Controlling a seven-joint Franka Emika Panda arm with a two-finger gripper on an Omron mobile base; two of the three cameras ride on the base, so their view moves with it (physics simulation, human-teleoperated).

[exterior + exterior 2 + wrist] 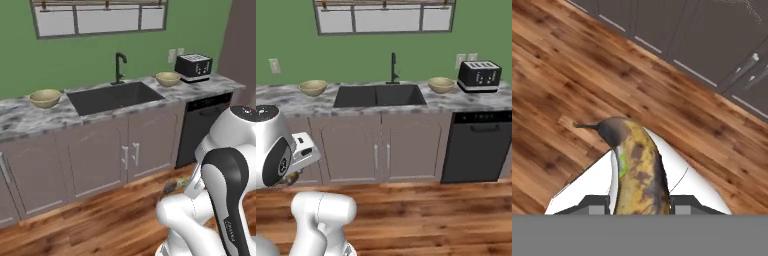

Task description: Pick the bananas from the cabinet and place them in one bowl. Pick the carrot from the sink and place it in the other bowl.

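Hand view: a banana (639,167) rises from the bottom centre of the frame between the two dark finger tips, so the gripper (639,205) is closed about partway on its lower body, jaws narrowed to the fruit's width. Stem end points to the upper left, dark at the tip; skin is yellow with heavy brown blotches and a small green patch on the left flank. Behind it, plank floor (557,75) and, across the top right, brown cabinet doors (712,45) with bar handles. Left base view: the arm is folded low at lower right, and a small dark-yellow shape near the floor at centre right is probably the held fruit, too small to be sure. Sink (114,96) at centre of the marble counter (20,117), black tap (119,67) behind it; one bowl (45,98) just left of the basin, the other bowl (168,78) to the right of the basin, just beside the toaster (193,67). Dishwasher (202,127) below at right. No carrot can be made out in the basin from here; the wall cabinet is outside these frames. Handling, as a judgement: the banana is light and its ripe skin soft, so it bruises under hard squeeze; curved, so it may pivot in a two-finger pinch. A hold across the thick middle, as now, looks sound. Release low over a bowl, since it could roll on the shallow rim.
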